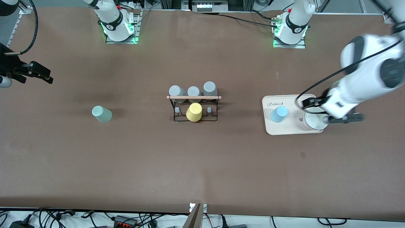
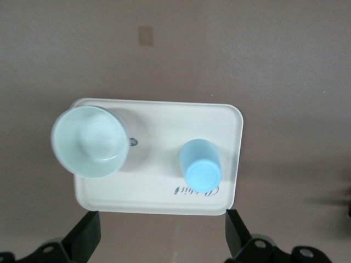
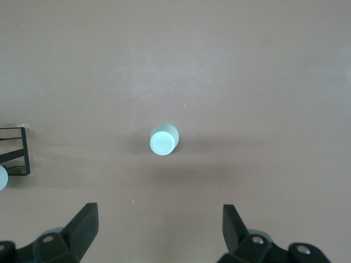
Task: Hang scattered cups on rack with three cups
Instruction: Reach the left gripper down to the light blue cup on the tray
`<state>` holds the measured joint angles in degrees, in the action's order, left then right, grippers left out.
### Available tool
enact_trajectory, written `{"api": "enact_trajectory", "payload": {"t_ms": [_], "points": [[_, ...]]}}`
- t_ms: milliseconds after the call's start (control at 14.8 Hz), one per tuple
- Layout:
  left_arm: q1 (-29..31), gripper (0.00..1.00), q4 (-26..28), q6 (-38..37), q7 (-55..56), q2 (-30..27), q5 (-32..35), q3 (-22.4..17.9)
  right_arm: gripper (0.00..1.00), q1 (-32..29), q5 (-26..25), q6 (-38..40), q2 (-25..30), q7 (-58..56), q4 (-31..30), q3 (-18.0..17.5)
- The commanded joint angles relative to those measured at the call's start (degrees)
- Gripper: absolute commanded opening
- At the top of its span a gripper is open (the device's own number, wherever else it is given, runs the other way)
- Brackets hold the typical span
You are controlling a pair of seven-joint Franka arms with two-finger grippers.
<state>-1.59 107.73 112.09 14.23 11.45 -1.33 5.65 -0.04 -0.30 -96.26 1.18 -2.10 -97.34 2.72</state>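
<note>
A light blue cup (image 1: 279, 114) (image 2: 200, 164) stands on a cream tray (image 1: 289, 128) (image 2: 159, 120) toward the left arm's end of the table. My left gripper (image 1: 329, 110) (image 2: 162, 238) hangs open over that tray's edge, holding nothing. A pale mint green cup (image 1: 102, 114) (image 3: 163, 141) stands alone on the table toward the right arm's end. My right gripper (image 1: 44, 74) (image 3: 159, 219) is open and empty, up over the table's end near that cup. The black wire rack (image 1: 193, 97) (image 3: 13, 150) with its wooden rod stands mid-table.
Three grey cups (image 1: 193, 91) sit on the rack's pegs and a yellow cup (image 1: 194, 112) on the side nearer the camera. A wider pale cup (image 1: 314, 122) (image 2: 90, 141) stands mouth up on the tray beside the blue one, below my left hand.
</note>
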Motion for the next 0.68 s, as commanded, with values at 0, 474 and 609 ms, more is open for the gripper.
{"api": "enact_trajectory", "payload": {"t_ms": [0,474,609], "points": [[-0.34,1.0,5.29,7.25,4.82,1.54,0.72,1.82,1.0,-0.32,0.12,0.38,-0.3,-0.36,0.14,-0.17],[-2.36,1.0,15.39,23.95,6.24,5.77,0.89,1.91,1.0,-0.4,0.04,-0.41,-0.3,-0.19,-0.48,-0.17],[-2.45,1.0,15.67,25.28,6.24,6.56,0.89,1.91,1.0,-0.4,-0.05,-1.82,-0.48,-0.36,-0.92,-0.17]]}}
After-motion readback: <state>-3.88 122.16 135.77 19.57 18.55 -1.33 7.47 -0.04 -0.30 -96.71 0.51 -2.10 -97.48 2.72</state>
